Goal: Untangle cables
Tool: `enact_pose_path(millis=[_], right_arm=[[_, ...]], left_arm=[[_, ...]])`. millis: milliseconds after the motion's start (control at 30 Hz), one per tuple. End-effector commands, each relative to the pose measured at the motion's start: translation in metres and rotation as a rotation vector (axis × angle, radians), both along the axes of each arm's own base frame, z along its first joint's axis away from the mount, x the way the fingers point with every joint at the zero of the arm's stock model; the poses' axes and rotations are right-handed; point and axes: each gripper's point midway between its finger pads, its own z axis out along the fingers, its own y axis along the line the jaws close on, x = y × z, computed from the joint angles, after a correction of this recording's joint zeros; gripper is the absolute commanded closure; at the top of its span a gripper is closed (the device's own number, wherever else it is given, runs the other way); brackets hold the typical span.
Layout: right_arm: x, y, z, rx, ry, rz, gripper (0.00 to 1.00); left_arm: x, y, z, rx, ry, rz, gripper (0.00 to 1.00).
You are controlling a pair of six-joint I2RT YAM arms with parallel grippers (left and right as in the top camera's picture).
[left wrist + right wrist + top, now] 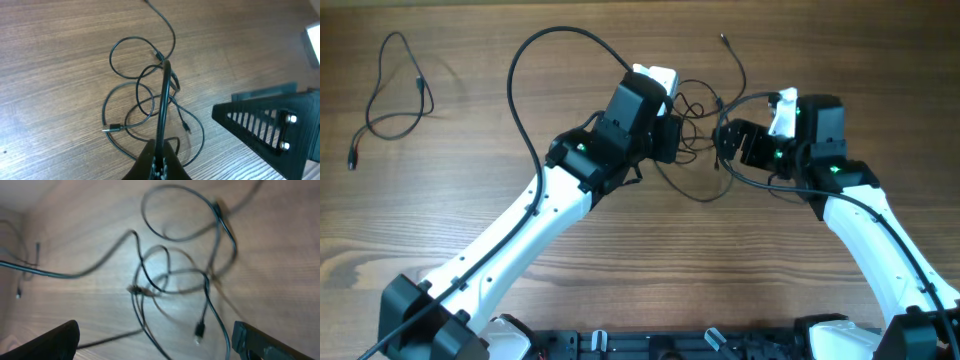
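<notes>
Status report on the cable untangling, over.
Left gripper shut on the cable tangle. Right gripper open, over the tangle. One loose cable lying apart, far left.

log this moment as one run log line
phase: untangling | left gripper: shut on a strand of the cables | right gripper: open, hovering over them | separate cable: lying apart on the left side

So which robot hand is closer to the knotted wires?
Left. The left gripper is shut on a strand of the tangled cables; the right gripper hangs open over them, gripping nothing.
</notes>
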Motion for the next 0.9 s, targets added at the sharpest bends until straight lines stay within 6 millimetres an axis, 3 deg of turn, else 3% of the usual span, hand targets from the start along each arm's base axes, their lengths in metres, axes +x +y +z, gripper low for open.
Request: enact_pose_path(millis=[0,100,200,333,467,600,733,867], right_arm=[[0.005,0.009,0.000,0.013,-0.027,0.054,0.00],[0.008,0.017,-0.014,0.002,-0.007,0.072,0.00],[0.014,0.011,-0.039,-0.048,0.040,0.027,0.00],[0.018,-0.002,-0.065,-0.076,0.122,-0.078,0.00],[0.014,0.003,-0.089,-0.078,0.187,-0.071,0.00],[0.002,0.020,-0.107,-0.056,0.250,-0.009,0.00],[-0.007,0.052,-0.099,0.020,0.224,0.143,0.00],[-0.010,0.089,-0.065,0.200,0.113,0.348,0.00]], left_arm=[[-0.009,-0.008,0.043,-0.084,-0.094,-0.076,0.96],[-0.013,-0.010,0.068,-0.134,-0.157,-0.108,0.96],[-0.013,0.004,0.093,-0.165,-0.215,-0.080,0.96],[-0.008,0.043,0.127,-0.189,-0.299,0.011,0.96],[-0.008,0.087,0.177,-0.296,-0.403,0.136,0.96],[-0.012,0.110,0.202,-0.333,-0.470,0.190,0.96],[-0.012,0.117,0.206,-0.379,-0.454,0.234,0.96],[-0.005,0.119,0.200,-0.363,-0.445,0.259,0.96]])
